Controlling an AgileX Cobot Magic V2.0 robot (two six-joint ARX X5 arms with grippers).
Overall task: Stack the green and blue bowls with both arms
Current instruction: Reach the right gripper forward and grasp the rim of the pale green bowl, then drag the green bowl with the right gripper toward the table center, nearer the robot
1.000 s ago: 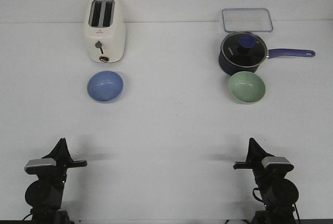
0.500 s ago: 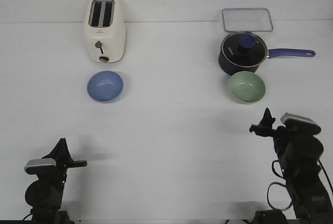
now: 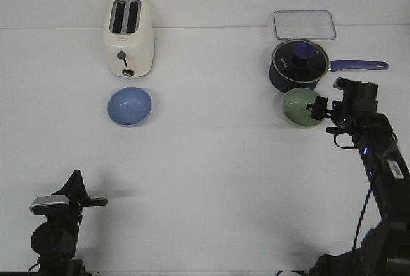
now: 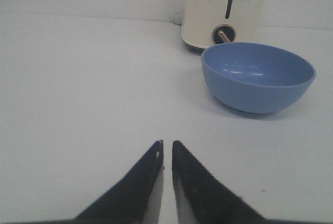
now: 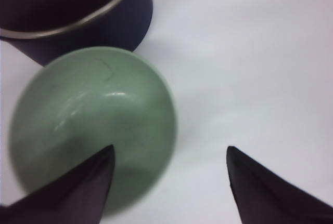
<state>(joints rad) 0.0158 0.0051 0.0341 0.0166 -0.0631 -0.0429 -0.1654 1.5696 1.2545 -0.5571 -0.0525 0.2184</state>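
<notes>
Front view: a white counter (image 3: 211, 161) carries a cream two-slot toaster (image 3: 129, 36) near the far-left corner, with the blue bowl (image 3: 129, 106) just in front of it. Toward the far-right corner stand a clear lidded container (image 3: 304, 24) and, nearer, a dark navy saucepan (image 3: 298, 66) with glass lid and handle pointing to the right edge. The green bowl (image 3: 302, 107) sits just in front of the pan, so close that the pan wall crowds its far side.

The right claw (image 3: 318, 107) hangs at the green bowl's right rim, fingers spread wide with nothing held. The right wrist view adds that one finger (image 5: 67, 190) lies over the bowl's interior and the other over bare counter, the rim between them.

The left claw (image 4: 166, 154) sits low by the near-left corner; the left wrist view shows its tips almost together, empty, well apart from the blue bowl.
</notes>
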